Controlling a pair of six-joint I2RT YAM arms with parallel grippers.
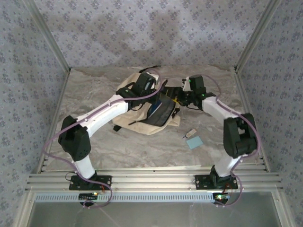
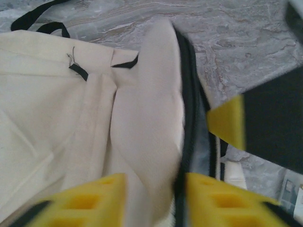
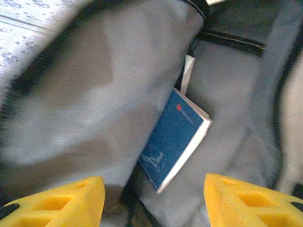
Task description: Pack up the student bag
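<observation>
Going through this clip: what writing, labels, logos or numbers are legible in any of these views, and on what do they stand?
No text can be read in any view.
Blue book inside the student bag: a small red mark and a pale line drawing on its cover, too blurred to read.
Light blue pad on the table: too small to tell whether it bears print.

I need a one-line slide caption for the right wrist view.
Open right hand facing into the student bag, a blue book lying inside it.
</observation>
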